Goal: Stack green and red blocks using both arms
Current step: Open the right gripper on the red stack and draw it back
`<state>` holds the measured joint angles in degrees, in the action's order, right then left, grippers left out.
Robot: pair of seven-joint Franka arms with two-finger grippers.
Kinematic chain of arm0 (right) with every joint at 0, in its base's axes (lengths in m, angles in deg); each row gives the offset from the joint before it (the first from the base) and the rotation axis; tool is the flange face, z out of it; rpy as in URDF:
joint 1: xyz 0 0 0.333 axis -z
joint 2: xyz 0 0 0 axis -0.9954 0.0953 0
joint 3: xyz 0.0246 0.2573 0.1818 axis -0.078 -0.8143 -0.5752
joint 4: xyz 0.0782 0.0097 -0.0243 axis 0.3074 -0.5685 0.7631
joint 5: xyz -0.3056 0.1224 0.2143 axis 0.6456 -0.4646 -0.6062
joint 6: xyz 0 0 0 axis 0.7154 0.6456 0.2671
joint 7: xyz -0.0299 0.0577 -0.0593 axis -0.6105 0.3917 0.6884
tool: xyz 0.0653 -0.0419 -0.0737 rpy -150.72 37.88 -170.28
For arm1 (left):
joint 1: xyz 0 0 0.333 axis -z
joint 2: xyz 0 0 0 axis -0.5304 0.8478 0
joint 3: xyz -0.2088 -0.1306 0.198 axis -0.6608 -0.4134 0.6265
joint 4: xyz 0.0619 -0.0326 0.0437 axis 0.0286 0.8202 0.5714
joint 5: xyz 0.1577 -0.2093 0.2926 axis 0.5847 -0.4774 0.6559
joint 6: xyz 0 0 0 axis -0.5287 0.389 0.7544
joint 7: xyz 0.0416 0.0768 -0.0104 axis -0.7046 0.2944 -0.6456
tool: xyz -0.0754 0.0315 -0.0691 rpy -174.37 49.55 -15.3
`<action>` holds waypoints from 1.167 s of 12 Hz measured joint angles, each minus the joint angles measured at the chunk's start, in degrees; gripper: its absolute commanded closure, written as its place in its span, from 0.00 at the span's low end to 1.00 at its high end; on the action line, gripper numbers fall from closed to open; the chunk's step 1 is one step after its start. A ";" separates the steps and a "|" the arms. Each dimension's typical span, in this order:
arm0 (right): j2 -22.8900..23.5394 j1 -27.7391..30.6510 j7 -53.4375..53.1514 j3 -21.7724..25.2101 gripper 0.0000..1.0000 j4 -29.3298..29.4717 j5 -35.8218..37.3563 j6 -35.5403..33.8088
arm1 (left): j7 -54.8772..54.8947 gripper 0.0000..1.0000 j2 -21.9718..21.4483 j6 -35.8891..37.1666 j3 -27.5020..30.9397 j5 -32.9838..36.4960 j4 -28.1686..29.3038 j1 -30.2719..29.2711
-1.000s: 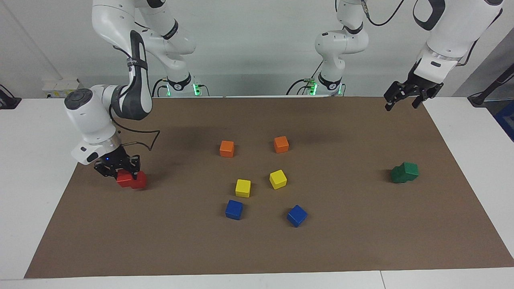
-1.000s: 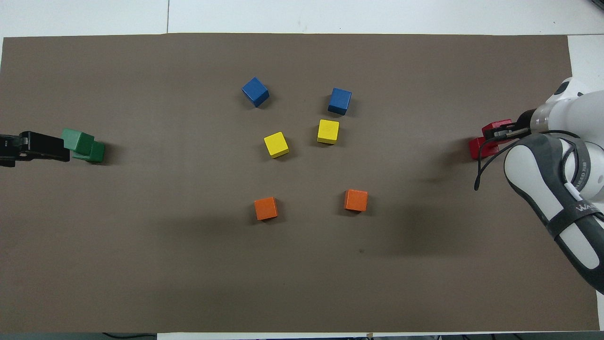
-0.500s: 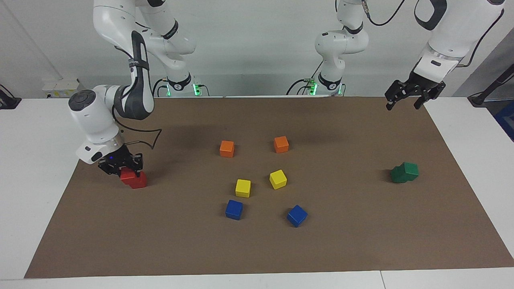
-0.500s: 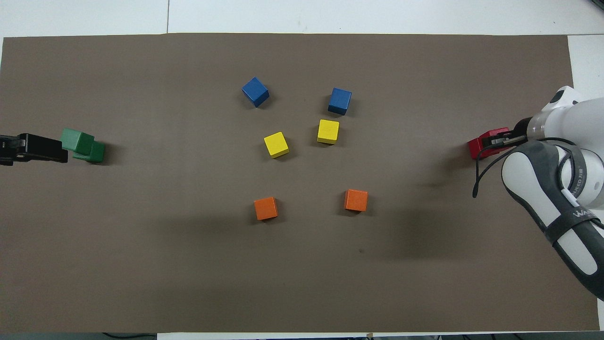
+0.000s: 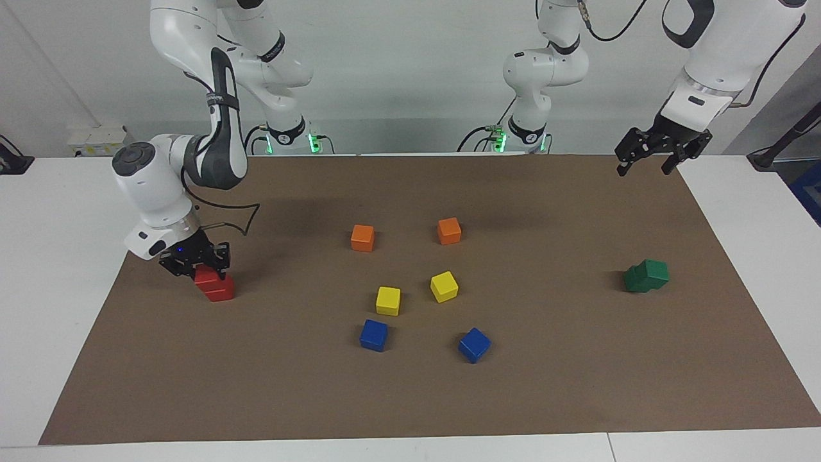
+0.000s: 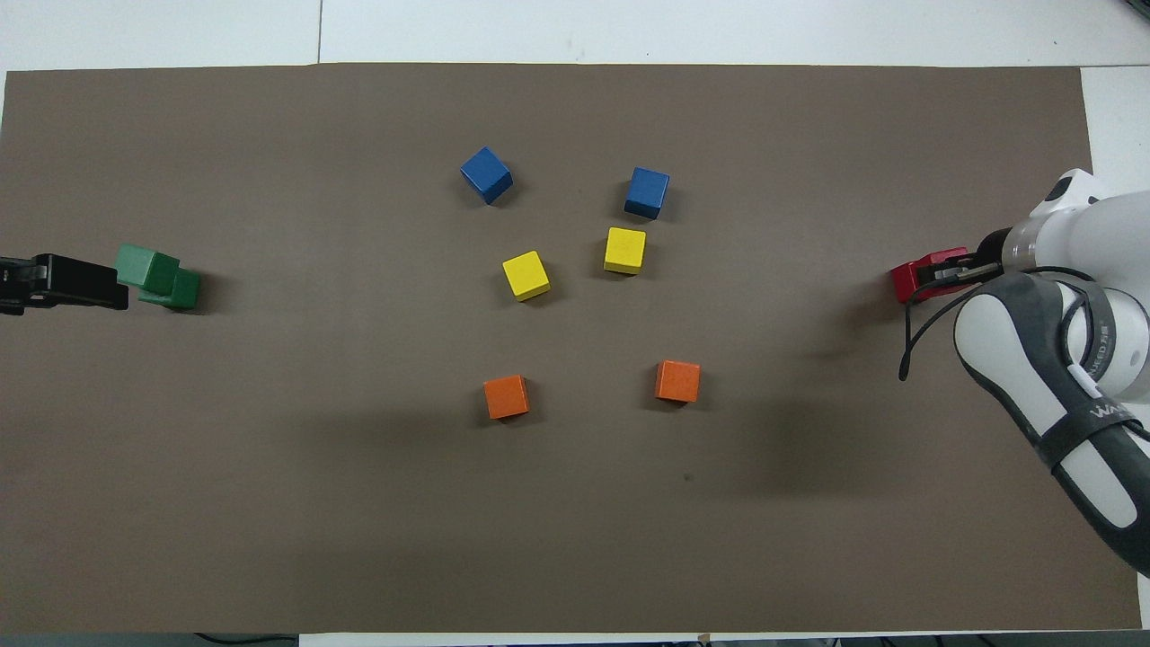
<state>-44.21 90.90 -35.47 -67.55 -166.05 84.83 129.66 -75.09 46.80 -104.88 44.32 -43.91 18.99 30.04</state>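
Brown matting covers the white table point(image 5: 58, 269), and the right hand point(image 5: 195, 266) is low at the right arm's end, clenched on the upper red block point(image 5: 205, 276), which sits on the lower red block point(image 5: 220, 290), a little off square. From overhead the red pair point(image 6: 909, 280) lies at about three o'clock from the middle cluster, half hidden under the white arm. Over at nine o'clock in that same view, the green blocks point(image 6: 160, 277) are stacked too, the top one skewed toward the table's edge and overhanging its partner. The left hand point(image 5: 648, 154) hangs high over the mat's edge on its own side, released, fingers spread apart, well clear of the green stack point(image 5: 646, 276); that arm waits. In the centre, two orange cubes point(image 5: 362, 237) lie nearest the robots, two yellow cubes point(image 5: 388, 300) just farther out, and two blue cubes point(image 5: 374, 335) farthest of all, none of them touching.
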 measured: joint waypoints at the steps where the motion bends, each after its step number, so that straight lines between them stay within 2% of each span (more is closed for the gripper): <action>1: -0.02 0.00 0.00 0.00 0.78 -0.03 0.00 0.00 | 0.05 0.00 0.00 0.00 0.05 0.00 0.00 0.00; 2: -0.04 0.00 0.00 0.00 0.57 -0.05 0.00 0.00 | 0.08 0.00 0.00 0.00 0.08 0.00 0.00 0.00; 3: -0.04 0.00 0.00 0.00 0.17 -0.05 0.00 0.00 | 0.09 0.00 0.00 0.00 0.09 0.00 -0.01 -0.01; 4: -0.05 0.00 0.00 -0.01 0.00 -0.06 0.00 0.00 | 0.10 0.00 0.00 -0.01 0.10 0.00 -0.02 -0.01; 14: -0.11 -0.08 0.00 -0.15 0.00 0.06 0.00 0.10 | 0.36 0.00 -0.03 -0.01 0.08 0.00 -0.26 0.00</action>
<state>-44.33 90.82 -35.47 -67.69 -165.99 84.83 129.76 -74.72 46.77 -104.89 44.40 -43.91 18.72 30.04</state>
